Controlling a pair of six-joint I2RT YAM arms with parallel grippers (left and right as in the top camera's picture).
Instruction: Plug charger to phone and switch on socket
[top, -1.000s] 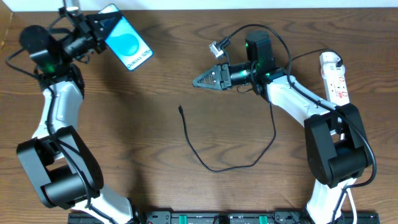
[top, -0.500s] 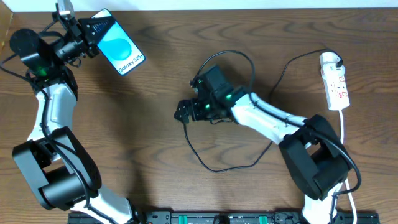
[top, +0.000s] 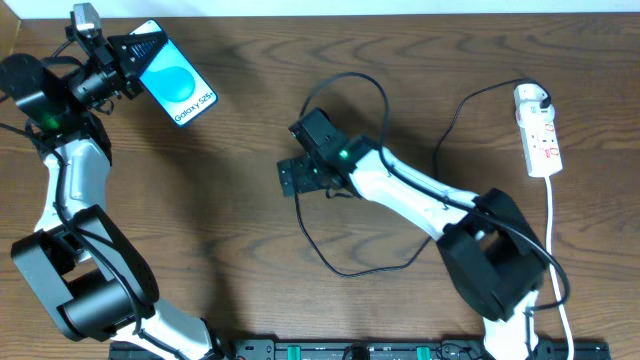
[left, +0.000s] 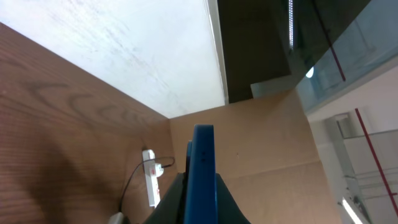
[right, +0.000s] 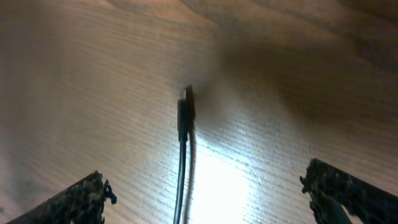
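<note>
— Brown wooden desk (top: 230, 200) is seen. What is held at ten o'clock?
— One phone (top: 178, 85) is clamped in the left gripper (top: 133, 52), jaws shut on it, presumably so its port can be reached.
— And centre?
— The right gripper (top: 296, 178) is poised with jaws wide astride the one charger (right: 184, 115) tip, likely for pickup. One socket (top: 538, 135) lies at three o'clock.

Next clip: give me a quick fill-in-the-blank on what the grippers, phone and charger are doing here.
1. The left gripper is ____ on the phone.
2. The right gripper hangs over the charger's plug tip with its jaws ____.
3. The plug tip lies on the ____, unplugged.
Missing words: shut; open; table.
</note>
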